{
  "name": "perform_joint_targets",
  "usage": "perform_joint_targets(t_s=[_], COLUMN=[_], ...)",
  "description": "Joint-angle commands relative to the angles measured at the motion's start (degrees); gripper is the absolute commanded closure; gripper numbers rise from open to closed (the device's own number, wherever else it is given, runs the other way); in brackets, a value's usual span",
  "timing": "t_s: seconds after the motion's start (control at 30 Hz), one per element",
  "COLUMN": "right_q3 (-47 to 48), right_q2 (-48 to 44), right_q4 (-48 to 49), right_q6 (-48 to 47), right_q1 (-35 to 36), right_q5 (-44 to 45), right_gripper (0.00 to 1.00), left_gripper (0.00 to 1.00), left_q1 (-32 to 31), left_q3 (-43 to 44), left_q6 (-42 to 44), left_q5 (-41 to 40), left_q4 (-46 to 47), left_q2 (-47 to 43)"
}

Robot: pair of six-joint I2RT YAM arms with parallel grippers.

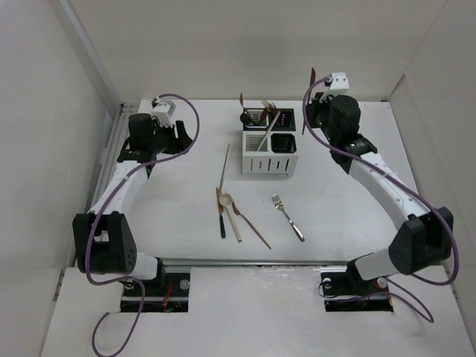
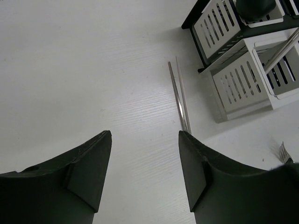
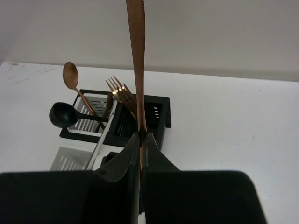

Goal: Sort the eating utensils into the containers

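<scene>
The containers, a white and black four-compartment caddy (image 1: 268, 161) (image 2: 238, 81) (image 3: 158, 111), stand at the table's back centre. They hold a black spoon (image 3: 60, 114), a copper spoon (image 3: 71, 75), forks (image 3: 119, 91) and a leaning silver handle (image 1: 268, 132). My right gripper (image 1: 307, 113) (image 3: 141, 135) is shut on a copper knife (image 1: 311, 83) (image 3: 136, 56), held upright just right of the caddy. My left gripper (image 1: 184, 138) (image 2: 145, 136) hangs open and empty left of the caddy. Thin chopsticks (image 1: 224, 166) (image 2: 179, 99) lie just ahead of its right finger.
Loose on the table in front of the caddy lie a white-bowled spoon (image 1: 225, 199), a dark-handled utensil (image 1: 222, 224), a copper spoon (image 1: 251, 224) and a silver fork (image 1: 288, 217). White walls close in the table on three sides.
</scene>
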Motion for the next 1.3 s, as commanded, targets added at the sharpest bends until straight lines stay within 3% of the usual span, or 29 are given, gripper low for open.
perform_joint_targets(t_s=[0.0, 0.27, 0.77, 0.8, 0.97, 1.1, 1.27], right_q3=[2.19, -4.83, -16.18, -16.18, -16.18, -16.18, -15.66], right_q2=[4.42, 9.27, 9.36, 9.36, 6.91, 2.78, -2.50], right_q4=[11.40, 25.28, 27.94, 27.94, 27.94, 27.94, 26.02], right_q6=[-1.04, 3.36, 6.35, 6.35, 6.35, 6.35, 5.04], right_q1=[0.31, 4.09, 6.73, 6.73, 6.73, 6.73, 6.73], right_q5=[-5.54, -2.04, 2.80, 3.33, 2.80, 3.42, 7.45], right_gripper=[1.00, 1.00, 0.99, 0.96, 0.45, 0.36, 0.29], left_gripper=[0.44, 0.45, 0.45, 0.45, 0.46, 0.59, 0.58], left_q1=[0.11, 0.11, -8.15, -8.76, -11.75, -13.94, -16.05], left_q3=[4.47, 6.24, 8.52, 8.52, 9.05, 12.47, 15.63], left_q6=[1.94, 4.84, 11.00, 11.00, 11.00, 11.00, 11.52], left_q5=[0.90, 0.37, 1.06, 1.07, 0.46, -1.21, -3.05], left_q4=[-1.24, -4.67, -10.29, -9.68, -9.15, -11.08, -12.04], left_q2=[0.61, 3.51, 10.81, 10.81, 14.66, 19.59, 24.77])
